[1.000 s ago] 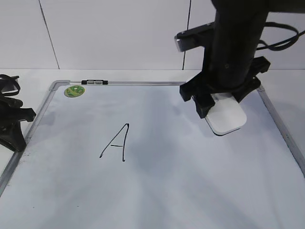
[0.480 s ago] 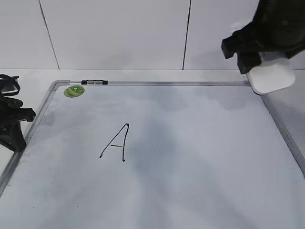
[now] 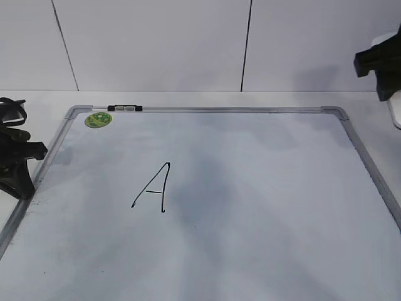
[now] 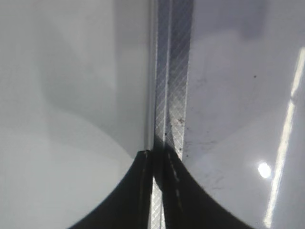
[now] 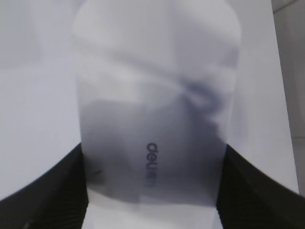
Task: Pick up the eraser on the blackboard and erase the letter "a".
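The blackboard [image 3: 263, 188] lies flat with a grey frame. No lowercase letter "a" shows on it; a black capital "A" shows on its surface. My right gripper [image 3: 382, 69] is at the far right edge of the exterior view, beyond the board's right frame and raised. It is shut on the white eraser [image 5: 157, 119], whose grey lettering shows in the right wrist view between the fingers [image 5: 152, 191]. Only a white sliver of the eraser [image 3: 396, 113] shows in the exterior view. My left gripper [image 3: 15, 166] rests at the board's left edge, shut and empty [image 4: 159, 157].
A capital "A" [image 3: 152, 187] in black marker is left of the board's middle. A round green sticker [image 3: 98, 119] sits in the far left corner. The left wrist view shows the board's metal frame [image 4: 174, 71] under the jaws. A white wall stands behind.
My right gripper has lifted the eraser off the board's upper right area and carried it up and to the right, past the board's frame. The left arm has not moved.
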Controlling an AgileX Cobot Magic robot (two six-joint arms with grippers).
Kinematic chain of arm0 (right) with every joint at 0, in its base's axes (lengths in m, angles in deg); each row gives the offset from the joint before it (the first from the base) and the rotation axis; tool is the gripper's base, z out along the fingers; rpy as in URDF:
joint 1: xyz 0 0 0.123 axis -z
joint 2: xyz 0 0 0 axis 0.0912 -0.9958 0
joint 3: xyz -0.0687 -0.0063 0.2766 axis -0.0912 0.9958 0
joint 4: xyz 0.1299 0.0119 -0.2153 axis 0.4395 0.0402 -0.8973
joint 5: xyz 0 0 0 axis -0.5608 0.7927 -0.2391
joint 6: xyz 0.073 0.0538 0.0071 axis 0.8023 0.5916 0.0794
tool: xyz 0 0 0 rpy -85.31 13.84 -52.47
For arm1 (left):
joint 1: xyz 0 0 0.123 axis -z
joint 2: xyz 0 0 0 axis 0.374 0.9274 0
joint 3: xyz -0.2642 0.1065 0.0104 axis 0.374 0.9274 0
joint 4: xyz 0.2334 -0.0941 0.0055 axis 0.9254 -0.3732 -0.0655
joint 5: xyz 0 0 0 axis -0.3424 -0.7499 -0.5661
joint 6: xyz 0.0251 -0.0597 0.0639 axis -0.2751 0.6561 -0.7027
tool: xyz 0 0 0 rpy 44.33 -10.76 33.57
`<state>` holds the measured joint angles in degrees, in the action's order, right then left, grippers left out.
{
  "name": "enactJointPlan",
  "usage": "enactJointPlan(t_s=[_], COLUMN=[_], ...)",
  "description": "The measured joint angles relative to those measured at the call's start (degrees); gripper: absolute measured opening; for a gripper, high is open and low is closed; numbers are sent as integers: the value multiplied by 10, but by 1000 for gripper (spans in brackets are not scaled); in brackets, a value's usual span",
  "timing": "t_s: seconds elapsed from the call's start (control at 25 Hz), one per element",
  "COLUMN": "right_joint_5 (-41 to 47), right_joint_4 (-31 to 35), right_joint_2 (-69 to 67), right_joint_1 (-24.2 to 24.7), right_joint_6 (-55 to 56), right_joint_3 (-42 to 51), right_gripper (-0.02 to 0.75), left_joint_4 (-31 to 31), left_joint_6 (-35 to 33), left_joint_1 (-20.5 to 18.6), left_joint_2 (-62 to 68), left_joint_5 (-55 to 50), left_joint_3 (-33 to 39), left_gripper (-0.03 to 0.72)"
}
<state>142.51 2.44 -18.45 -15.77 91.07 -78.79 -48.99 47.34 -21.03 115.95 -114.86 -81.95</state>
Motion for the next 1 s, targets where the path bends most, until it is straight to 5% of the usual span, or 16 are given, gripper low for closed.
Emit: enactJointPlan(t_s=[1.0], right_joint_5=[-6], right_joint_4=[199], right_joint_2=[-117], right_joint_1=[141], right_joint_6=[-159], right_joint_3=[0], right_gripper=[559], left_joint_4=[-4], left_joint_6=[-2], left_joint_1=[0], left_joint_2=[0], left_joint_5=[0], left_joint_3=[0], left_gripper=[35])
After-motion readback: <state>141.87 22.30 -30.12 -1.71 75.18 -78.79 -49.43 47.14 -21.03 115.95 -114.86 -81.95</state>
